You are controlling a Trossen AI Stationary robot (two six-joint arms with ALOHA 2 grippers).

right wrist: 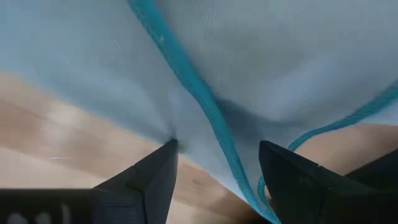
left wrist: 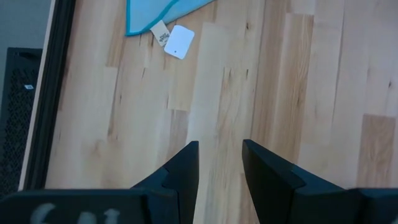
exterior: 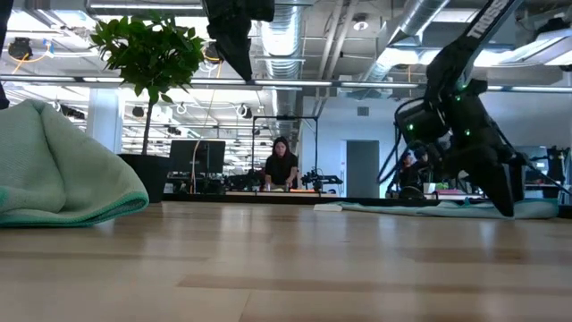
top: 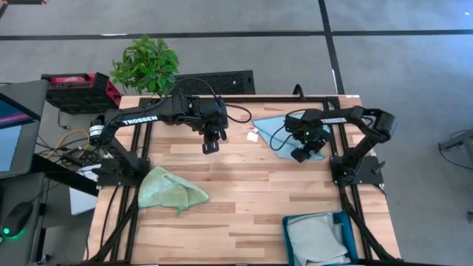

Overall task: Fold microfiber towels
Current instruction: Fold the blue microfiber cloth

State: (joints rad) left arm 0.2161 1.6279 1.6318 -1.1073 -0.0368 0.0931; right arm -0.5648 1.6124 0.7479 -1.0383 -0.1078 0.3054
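Blue towel (top: pixel 279 131) at far edge, right end effector (top: pixel 302 154) over it

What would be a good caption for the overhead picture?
Right gripper open over the blue towel, left gripper open above bare table, green towel crumpled.

crumpled towel (top: pixel 171 191) table-left; spread towel (top: pixel 277 131) back-right; bin (top: pixel 289 238) front-right, folded towel (top: pixel 318 236) inside

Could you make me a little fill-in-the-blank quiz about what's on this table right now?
1. The right gripper hangs over the light ____ towel.
2. The crumpled green towel lies on the ____ table.
3. The folded grey towels sit inside the teal ____.
4. The left gripper holds ____.

Missing words: blue; wooden; bin; nothing
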